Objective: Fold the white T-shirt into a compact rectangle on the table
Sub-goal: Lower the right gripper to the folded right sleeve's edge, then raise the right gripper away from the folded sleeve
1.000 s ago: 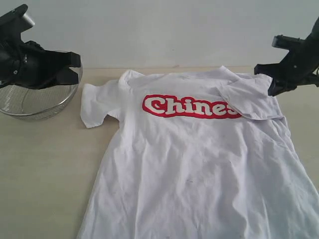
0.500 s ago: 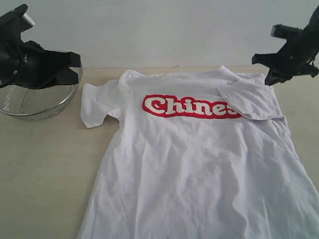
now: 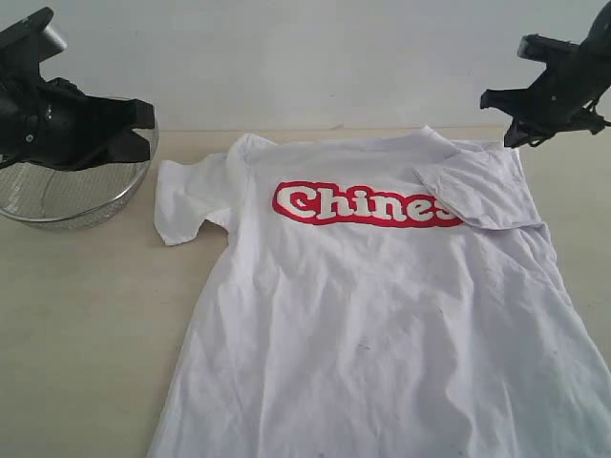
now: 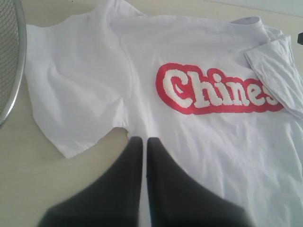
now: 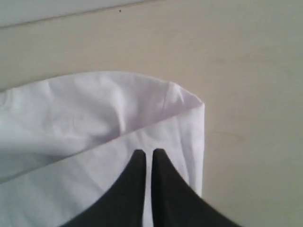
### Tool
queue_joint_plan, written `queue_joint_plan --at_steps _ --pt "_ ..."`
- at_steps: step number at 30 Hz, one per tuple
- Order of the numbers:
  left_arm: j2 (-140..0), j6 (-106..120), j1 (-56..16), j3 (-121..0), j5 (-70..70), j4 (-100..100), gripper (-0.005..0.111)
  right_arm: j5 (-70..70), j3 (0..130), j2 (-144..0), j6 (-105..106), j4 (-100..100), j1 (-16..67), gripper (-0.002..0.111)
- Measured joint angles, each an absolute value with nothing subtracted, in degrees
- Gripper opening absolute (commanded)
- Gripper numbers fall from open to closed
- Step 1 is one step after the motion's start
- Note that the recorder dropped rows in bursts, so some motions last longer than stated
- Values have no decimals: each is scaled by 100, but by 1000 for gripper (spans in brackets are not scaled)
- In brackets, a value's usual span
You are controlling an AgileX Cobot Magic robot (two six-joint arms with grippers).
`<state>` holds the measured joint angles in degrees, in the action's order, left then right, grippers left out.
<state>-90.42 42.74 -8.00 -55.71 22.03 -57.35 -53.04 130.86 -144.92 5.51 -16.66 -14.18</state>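
The white T-shirt (image 3: 382,315) lies chest-up on the table (image 3: 86,315), its red band of white lettering (image 3: 358,205) showing. One sleeve (image 3: 477,191) is folded inward over the end of the lettering; the other sleeve (image 3: 186,200) lies spread flat. My right gripper (image 3: 503,119) hangs in the air above the folded sleeve's shoulder, shut and holding nothing. In the right wrist view its fingertips (image 5: 148,151) are over the folded sleeve (image 5: 94,175). My left gripper (image 3: 141,129) is shut and empty, held above the bowl. Its tips (image 4: 143,139) point at the shirt (image 4: 213,156) near the spread sleeve's armpit.
A wire-mesh metal bowl (image 3: 67,196) stands at the far left under the left arm, and its rim (image 4: 12,71) shows in the left wrist view. A pale wall (image 3: 325,57) runs behind the table. The shirt's hem runs out of the exterior view's near edge.
My right gripper has moved toward the back of the table, over the folded sleeve, still shut. The left arm and the shirt have not moved.
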Motion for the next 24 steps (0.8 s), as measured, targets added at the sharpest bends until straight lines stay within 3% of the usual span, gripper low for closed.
queue_joint_plan --at_steps 24 --pt "-9042 4274 -800 -5571 2203 -5735 4 -5203 13627 -14886 338 -1784 -1418 0"
